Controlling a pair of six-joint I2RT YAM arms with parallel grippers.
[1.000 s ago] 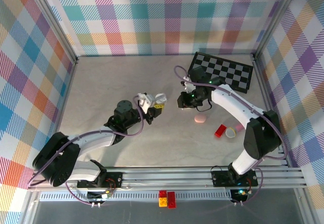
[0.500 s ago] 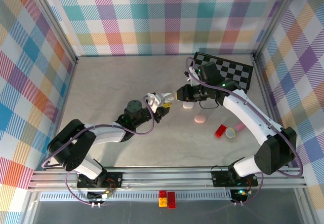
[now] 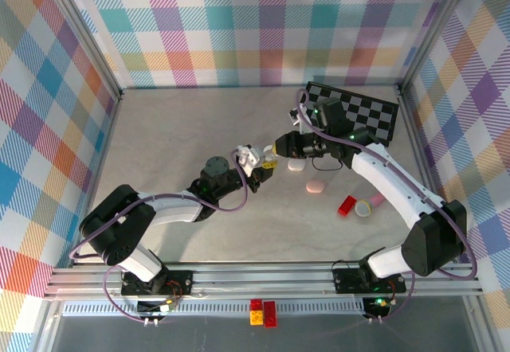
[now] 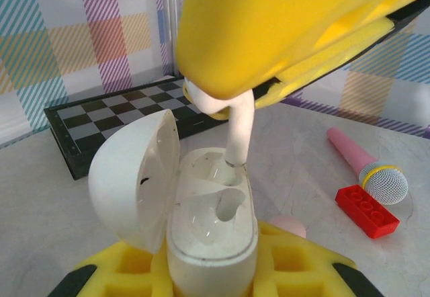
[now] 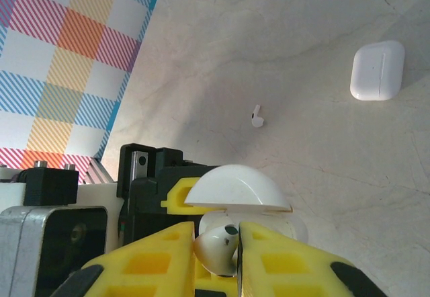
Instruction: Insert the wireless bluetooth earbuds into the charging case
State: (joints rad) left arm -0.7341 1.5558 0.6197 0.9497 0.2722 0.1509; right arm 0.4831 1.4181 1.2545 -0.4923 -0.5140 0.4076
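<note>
My left gripper (image 3: 256, 163) is shut on a white charging case (image 4: 211, 236), held upright with its lid (image 4: 131, 176) swung open to the left. My right gripper (image 3: 276, 148) hangs just above it, shut on a white earbud (image 5: 218, 246). The earbud's stem (image 4: 238, 132) points down, and its tip is at the mouth of the case's far socket. The near socket shows nothing inside. Another white earbud (image 5: 256, 117) lies loose on the table beyond the case.
A closed white case (image 3: 296, 164) and a pale pink case (image 3: 315, 185) lie on the table right of the grippers. A red block (image 3: 347, 205) and a pink microphone (image 3: 370, 206) lie further right. A chessboard (image 3: 351, 113) sits at the back right.
The left gripper has carried the open case right, toward the right gripper. The right gripper has risen with the earbud and now hangs over the case.
</note>
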